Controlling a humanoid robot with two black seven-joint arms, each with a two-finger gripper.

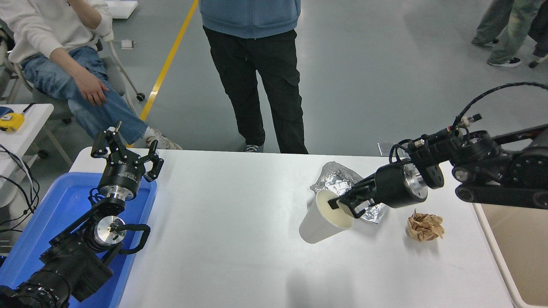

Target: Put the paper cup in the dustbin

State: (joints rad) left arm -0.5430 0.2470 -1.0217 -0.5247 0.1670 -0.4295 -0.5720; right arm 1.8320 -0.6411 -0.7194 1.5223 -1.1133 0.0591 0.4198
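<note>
Our right gripper [342, 204] has its jaws clamped on the rim of the paper cup [322, 217], one inside, holding it tilted above the desk [239, 222] just in front of the foil tray [338, 182]. A brown paper ball [424, 226] lies nearby; the dustbin [516, 252] sits at the right edge. Our left gripper [124, 152], jaws apart, is parked over the blue tray [55, 205].

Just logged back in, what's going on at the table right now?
The right gripper holds the paper cup by its rim, one finger inside, tilted and lifted off the white table. The dustbin sits at the table's right edge, and the cup isn't over it yet. The left gripper is parked over the blue tray.
</note>
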